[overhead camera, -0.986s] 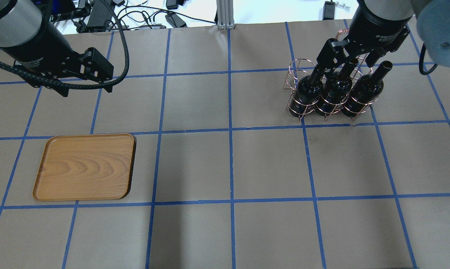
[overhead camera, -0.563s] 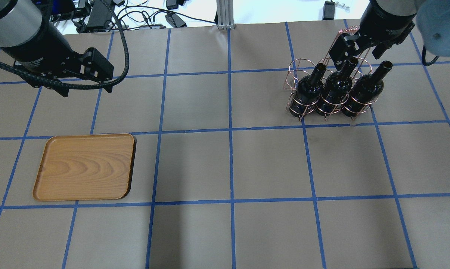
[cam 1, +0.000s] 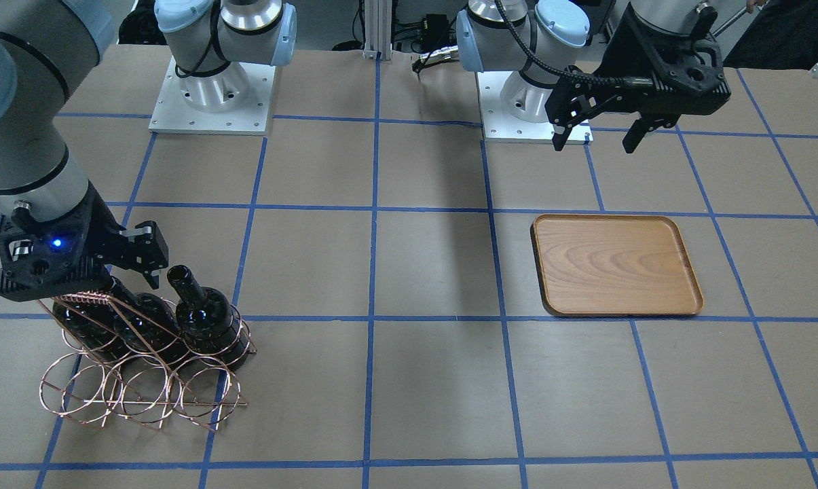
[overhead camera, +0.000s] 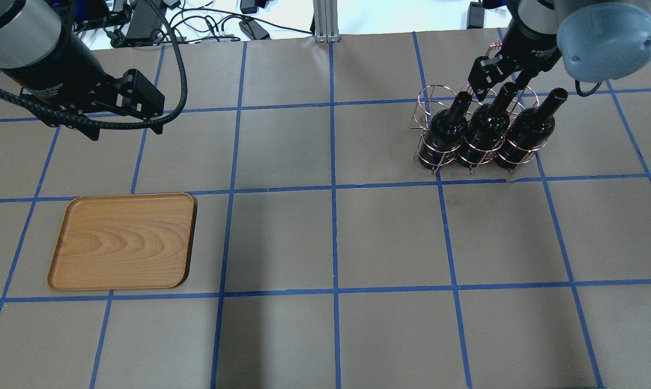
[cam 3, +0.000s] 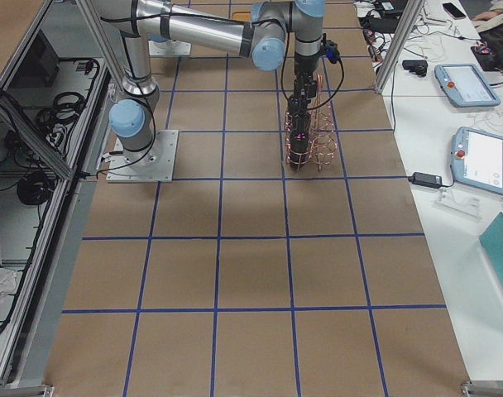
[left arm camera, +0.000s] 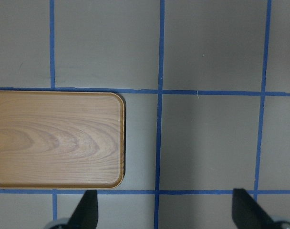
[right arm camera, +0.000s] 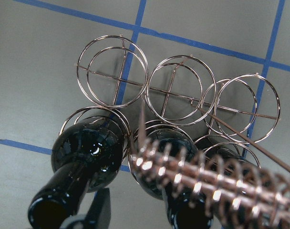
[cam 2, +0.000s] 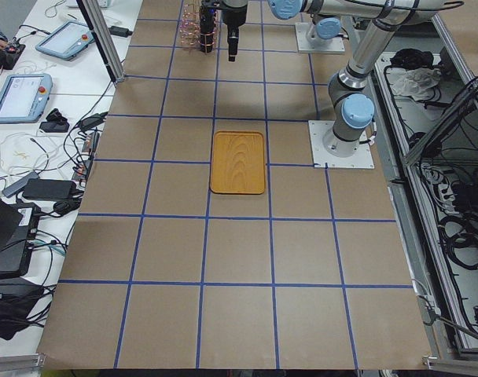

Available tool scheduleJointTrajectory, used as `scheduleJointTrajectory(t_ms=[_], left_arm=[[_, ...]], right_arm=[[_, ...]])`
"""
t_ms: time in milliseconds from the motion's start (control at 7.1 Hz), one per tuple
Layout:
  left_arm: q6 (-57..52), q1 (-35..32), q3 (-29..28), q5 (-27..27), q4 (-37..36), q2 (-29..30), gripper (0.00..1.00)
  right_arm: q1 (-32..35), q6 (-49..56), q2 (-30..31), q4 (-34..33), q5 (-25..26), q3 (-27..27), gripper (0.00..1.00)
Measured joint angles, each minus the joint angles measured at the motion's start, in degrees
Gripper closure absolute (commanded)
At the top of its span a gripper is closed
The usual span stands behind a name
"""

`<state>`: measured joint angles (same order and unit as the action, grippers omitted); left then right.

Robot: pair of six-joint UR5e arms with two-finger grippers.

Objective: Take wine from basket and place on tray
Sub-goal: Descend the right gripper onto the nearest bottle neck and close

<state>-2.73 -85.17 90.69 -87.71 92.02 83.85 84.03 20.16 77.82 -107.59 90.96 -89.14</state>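
Note:
Three dark wine bottles stand in the front rings of the copper wire basket [overhead camera: 432,96]: the left [overhead camera: 445,128], the middle [overhead camera: 482,129] and the right [overhead camera: 526,129]. My right gripper [overhead camera: 501,81] is open above the basket, a finger on either side of the middle bottle's neck. In the right wrist view one finger [right arm camera: 98,210] shows between the left bottle [right arm camera: 85,152] and the middle one; the other is out of view. My left gripper [overhead camera: 125,131] is open and empty, high beyond the wooden tray [overhead camera: 122,240]. The tray holds nothing.
The basket's back row of rings [right arm camera: 178,90] is empty. The table is brown paper with a blue tape grid [overhead camera: 333,186]. Both arm bases [cam 1: 212,88] stand at the robot's side of the table. Cables lie past the far edge [overhead camera: 206,24].
My right gripper came down about the middle bottle's neck. The bottles, the basket and my left arm have not moved.

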Motion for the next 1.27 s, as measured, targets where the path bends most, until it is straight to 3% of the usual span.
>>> scheduleJointTrajectory(t_ms=[1268], left_arm=[[0.0, 0.0, 0.0, 0.0, 0.0, 0.05, 0.0]], right_arm=[[-0.09, -0.08, -1.78, -0.02, 1.46, -0.59, 0.22]])
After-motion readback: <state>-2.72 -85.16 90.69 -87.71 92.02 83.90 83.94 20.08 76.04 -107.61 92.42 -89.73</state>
